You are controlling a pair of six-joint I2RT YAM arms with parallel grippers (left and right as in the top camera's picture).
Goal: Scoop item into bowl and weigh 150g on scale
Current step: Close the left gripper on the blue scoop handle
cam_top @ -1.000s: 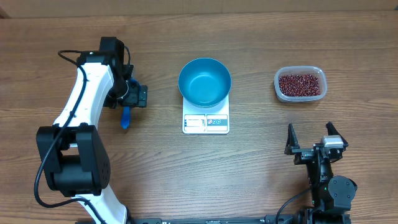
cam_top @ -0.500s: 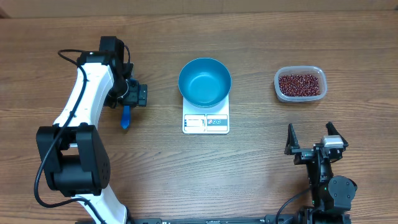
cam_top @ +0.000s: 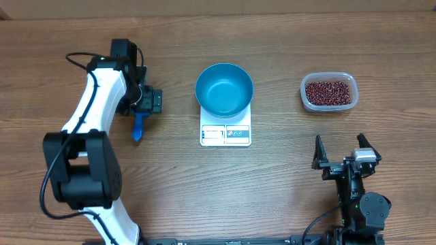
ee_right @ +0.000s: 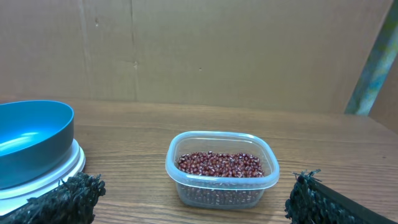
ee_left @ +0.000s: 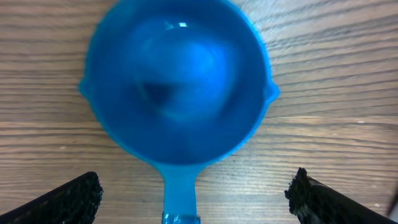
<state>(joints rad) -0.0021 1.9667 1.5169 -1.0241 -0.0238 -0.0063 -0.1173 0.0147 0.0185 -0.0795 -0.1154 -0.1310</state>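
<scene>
Small dark red-brown beans (cam_top: 330,92) lie in a loose layer in a clear rectangular plastic tub (cam_top: 304,96), far right on the wooden table (cam_top: 272,197). My right gripper (cam_top: 340,155) sits toward the near edge, well apart from the tub, with its fingers spread wide and nothing between them. The round deep bright blue bowl (cam_top: 224,92) is empty and rests on the small flat white square scale (cam_top: 225,135) at table centre, covering the scale's back. I can't read the display. My left gripper (ee_left: 194,198) hangs over a small blue plastic handled scoop (ee_left: 177,81), fingers spread wide either side of the handle, not touching it. The scoop is empty. From overhead only its handle shows; the cup is hidden under the gripper. The left wrist view is blurry and cuts the handle off.
</scene>
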